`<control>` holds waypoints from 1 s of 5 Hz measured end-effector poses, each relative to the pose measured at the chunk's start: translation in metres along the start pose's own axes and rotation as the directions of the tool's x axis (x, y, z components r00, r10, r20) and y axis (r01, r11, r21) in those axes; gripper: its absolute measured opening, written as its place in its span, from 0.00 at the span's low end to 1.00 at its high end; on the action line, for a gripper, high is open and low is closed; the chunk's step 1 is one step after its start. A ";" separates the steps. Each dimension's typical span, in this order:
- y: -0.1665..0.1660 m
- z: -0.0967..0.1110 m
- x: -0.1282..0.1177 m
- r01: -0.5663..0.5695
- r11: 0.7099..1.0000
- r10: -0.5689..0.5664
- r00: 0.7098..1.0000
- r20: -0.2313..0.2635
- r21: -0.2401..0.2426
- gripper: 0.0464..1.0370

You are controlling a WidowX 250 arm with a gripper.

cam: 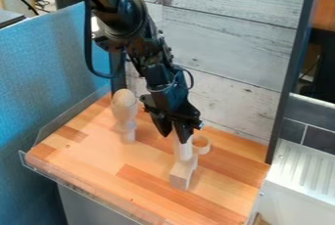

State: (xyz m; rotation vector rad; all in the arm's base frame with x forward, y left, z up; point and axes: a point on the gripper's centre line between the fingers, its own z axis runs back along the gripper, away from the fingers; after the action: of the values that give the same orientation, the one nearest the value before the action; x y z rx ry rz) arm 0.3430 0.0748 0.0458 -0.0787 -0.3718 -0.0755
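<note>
camera view: the black gripper [174, 138] hangs near the centre of the frame over the wooden surface [88, 153]. its jaws stand moderately apart, 1 side at the left of the pale cylinder [184, 151] and 1 in front of its top; whether either touches it, i cannot tell. the cylinder stands upright, right by the pale block [180, 177], which lies just below it in the frame. a pale ring [202, 145] sits just beside the cylinder, on its right in the frame. left of centre, a turned wooden piece [124, 114] stands upright, round head up, apart from the rest.

the step in hand looks like lining up at the cylinder, or having just let go. as i judge it, any grip there calls for jaws centred around the cylinder, without nudging the block or ring.
</note>
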 end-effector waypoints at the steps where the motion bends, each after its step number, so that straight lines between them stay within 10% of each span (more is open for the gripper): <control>1: 0.000 -0.001 0.002 0.010 1.000 -0.010 1.000 0.012 0.008 0.48; 5: 0.001 -0.011 -0.011 0.023 0.999 -0.024 1.000 0.011 0.033 0.48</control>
State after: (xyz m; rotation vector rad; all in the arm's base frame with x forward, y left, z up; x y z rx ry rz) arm 0.3371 0.0759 0.0313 -0.0426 -0.3857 -0.0922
